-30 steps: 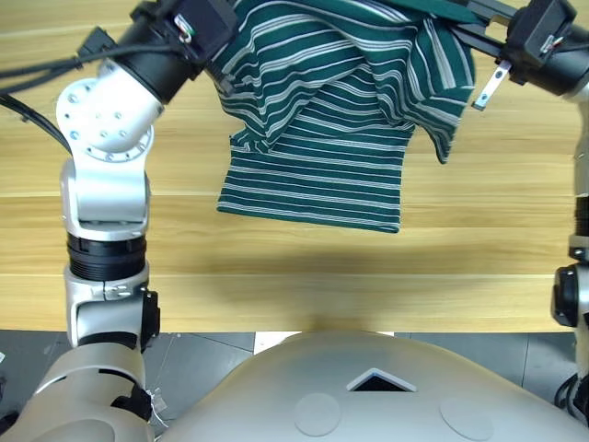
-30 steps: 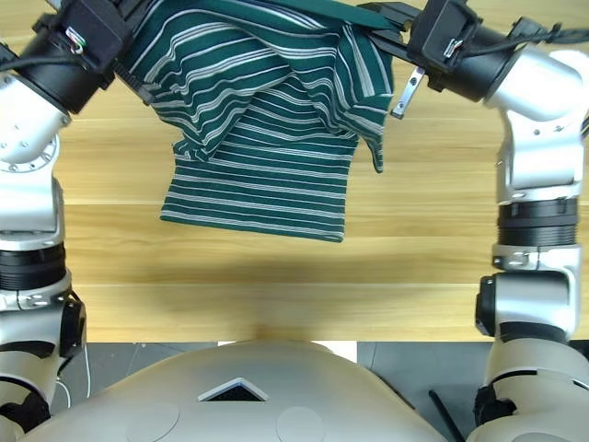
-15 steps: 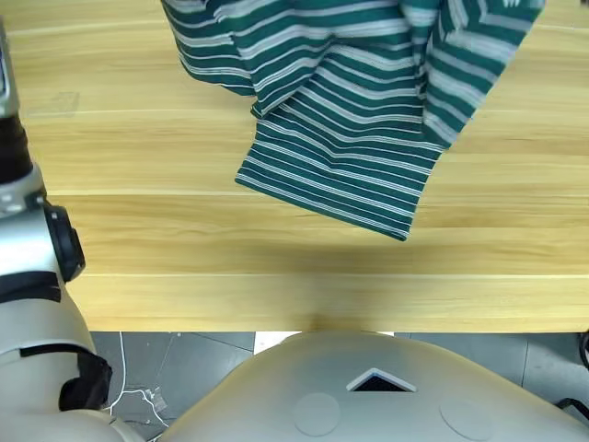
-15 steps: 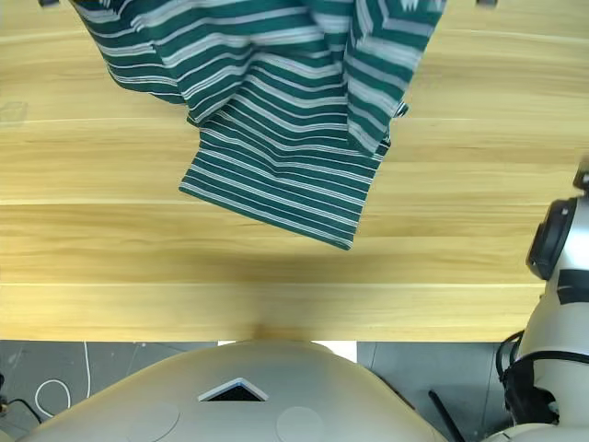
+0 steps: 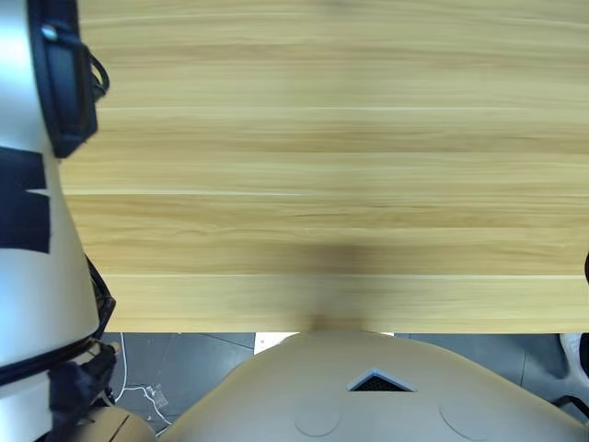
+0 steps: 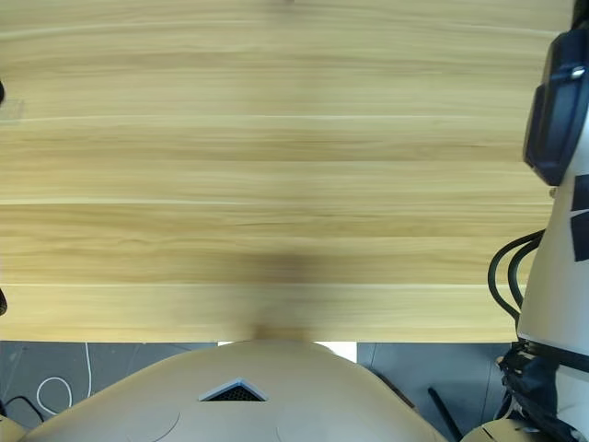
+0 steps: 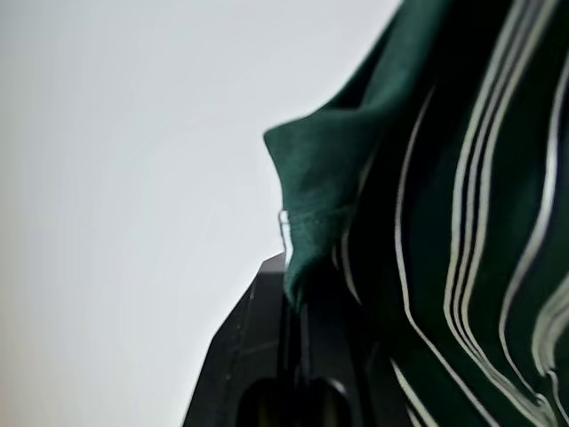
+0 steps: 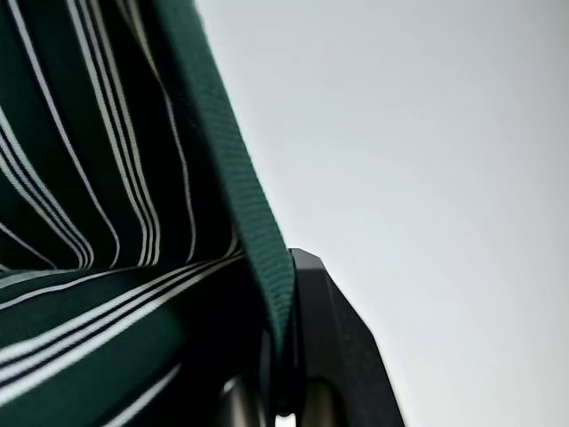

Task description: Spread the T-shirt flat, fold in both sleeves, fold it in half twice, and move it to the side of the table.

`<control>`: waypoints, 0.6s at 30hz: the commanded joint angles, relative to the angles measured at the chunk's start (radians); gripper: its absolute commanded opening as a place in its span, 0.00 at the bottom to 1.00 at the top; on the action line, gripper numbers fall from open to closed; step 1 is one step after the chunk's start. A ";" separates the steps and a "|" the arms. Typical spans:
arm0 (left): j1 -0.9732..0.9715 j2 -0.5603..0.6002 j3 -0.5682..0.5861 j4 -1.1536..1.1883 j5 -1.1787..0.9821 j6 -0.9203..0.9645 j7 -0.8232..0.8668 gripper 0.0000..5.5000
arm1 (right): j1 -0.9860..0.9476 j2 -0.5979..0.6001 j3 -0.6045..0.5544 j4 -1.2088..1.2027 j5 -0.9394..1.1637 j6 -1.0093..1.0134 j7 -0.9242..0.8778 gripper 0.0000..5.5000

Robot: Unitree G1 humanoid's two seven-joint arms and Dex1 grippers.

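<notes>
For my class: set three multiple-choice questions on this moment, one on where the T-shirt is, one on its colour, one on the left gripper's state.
1. Where is the T-shirt?
A. Spread on the wooden table
B. Held by the left gripper and the right gripper
C. Folded at the table's side

2. What colour is it?
A. Dark green with white stripes
B. Plain red
C. Blue with yellow dots

3. How is the left gripper?
A. Wide open, holding nothing
B. Shut on the T-shirt
C. Shut on a hanger

Answers: 1 B, each wrist view shows cloth nipped in that gripper. 2 A, the stripes show in both wrist views. 3 B, a green hem is pinched between its fingers.
</notes>
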 commanded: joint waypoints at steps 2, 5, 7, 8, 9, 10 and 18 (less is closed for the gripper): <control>0.323 0.081 -0.042 -0.152 -0.031 -0.267 -0.281 0.00 | 0.220 -0.062 -0.035 0.010 0.031 -0.147 0.156 0.00; 0.738 0.208 -0.043 -0.599 -0.144 -0.347 -0.447 0.00 | 0.468 -0.071 -0.121 -0.060 0.177 -0.303 0.385 0.00; 1.029 0.303 -0.041 -0.909 -0.170 -0.365 -0.485 0.00 | 0.675 -0.076 -0.152 -0.183 0.291 -0.376 0.554 0.00; 1.118 0.330 -0.030 -1.004 -0.170 -0.360 -0.489 0.00 | 0.749 -0.080 -0.161 -0.235 0.327 -0.386 0.604 0.00; 1.180 0.349 -0.011 -1.075 -0.167 -0.350 -0.489 0.00 | 0.818 -0.086 -0.172 -0.298 0.376 -0.373 0.662 0.00; 1.212 0.362 0.017 -1.127 -0.171 -0.332 -0.490 0.00 | 0.867 -0.098 -0.181 -0.357 0.418 -0.350 0.719 0.00; 1.313 0.438 0.187 -1.325 -0.173 -0.227 -0.509 0.00 | 1.149 -0.231 -0.228 -0.866 0.835 0.109 1.279 0.00</control>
